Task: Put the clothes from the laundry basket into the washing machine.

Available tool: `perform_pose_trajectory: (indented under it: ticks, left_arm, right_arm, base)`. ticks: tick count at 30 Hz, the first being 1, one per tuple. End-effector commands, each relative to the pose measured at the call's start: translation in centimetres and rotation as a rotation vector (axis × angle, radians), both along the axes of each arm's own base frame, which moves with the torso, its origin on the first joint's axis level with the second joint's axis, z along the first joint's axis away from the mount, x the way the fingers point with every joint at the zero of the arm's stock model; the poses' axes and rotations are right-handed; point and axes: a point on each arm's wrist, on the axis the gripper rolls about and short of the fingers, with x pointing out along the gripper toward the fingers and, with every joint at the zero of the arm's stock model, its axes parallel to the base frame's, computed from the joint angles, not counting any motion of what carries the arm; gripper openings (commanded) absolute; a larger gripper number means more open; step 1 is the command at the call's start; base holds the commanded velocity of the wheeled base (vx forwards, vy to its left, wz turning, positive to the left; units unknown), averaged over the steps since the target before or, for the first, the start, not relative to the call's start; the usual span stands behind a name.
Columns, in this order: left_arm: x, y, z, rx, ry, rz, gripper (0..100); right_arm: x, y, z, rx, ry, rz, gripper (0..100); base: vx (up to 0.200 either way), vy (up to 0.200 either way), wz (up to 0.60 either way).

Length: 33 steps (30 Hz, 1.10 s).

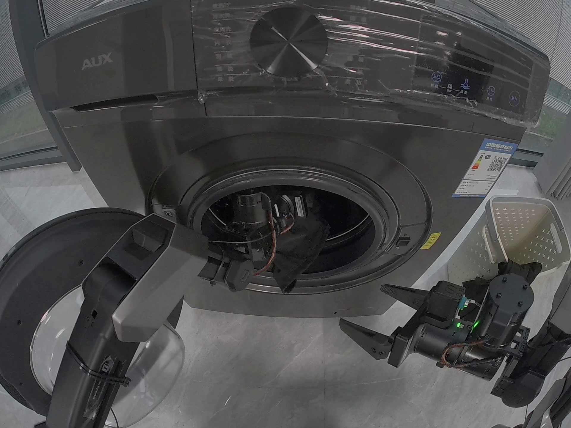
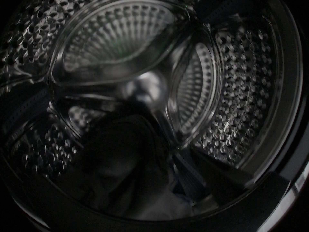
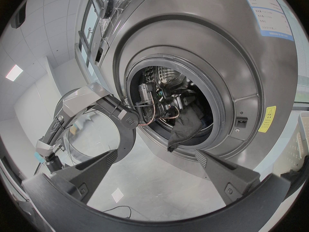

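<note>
Floor (image 1: 267, 370): grey and shiny, with the machine standing on it.
Washing machine (image 1: 369, 150): big and dark grey. Its round door (image 1: 35, 286) hangs open on the left side.
Left gripper (image 1: 295, 208): inside the round opening of the machine. It is wide open.
Black cloth (image 1: 300, 248): at the front of the opening, just beside the left gripper. One end hangs down over the rim.
Drum (image 2: 238, 81): shiny metal with many little bumps. Something dark lies at its bottom.
Right gripper (image 1: 363, 305): opened wide and empty, low in front of the machine, near the basket.
Laundry basket (image 1: 526, 227): white with small holes, on the floor to the right of the machine.
Dark clothes (image 1: 518, 268): in the basket, behind the right arm.
</note>
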Motion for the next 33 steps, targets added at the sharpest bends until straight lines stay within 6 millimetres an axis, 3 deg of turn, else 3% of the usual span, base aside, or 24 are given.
perform_pose_trajectory:
  ticks: [1,7,21,22,27,33]
  left_arm:
    - [-3.2,-0.4,-0.5,0.05,0.106,-0.07,100]
    - [-5.9,-0.1,-2.9,0.156,0.216,-0.12,100]
    - [-6.3,0.5,-6.4,0.242,0.29,-0.121,100]
    - [-6.3,0.5,-6.4,0.241,0.289,-0.121,0]
    - [-6.0,0.3,-6.6,0.235,0.282,-0.122,0]
    - [-4.8,-0.4,-4.3,0.177,0.205,-0.103,0]
  right_arm:
    - [0.0,0.0,-0.1,-0.002,0.002,0.002,100]
    - [0.0,0.1,-0.1,-0.002,0.002,0.003,100]
    - [0.0,0.1,0.0,-0.001,0.001,0.003,100]
    - [0.0,0.1,0.0,-0.001,0.001,0.003,100]
    - [0.2,0.2,0.2,0.009,-0.009,0.002,100]
    - [0.3,0.2,0.3,0.011,-0.013,0.0,100]
  base:
    - [0.0,0.0,0.0]
    - [0.0,0.0,0.0]
    - [0.0,0.0,0.0]
    - [0.0,0.0,0.0]
    - [0.0,0.0,0.0]
    - [0.0,0.0,0.0]
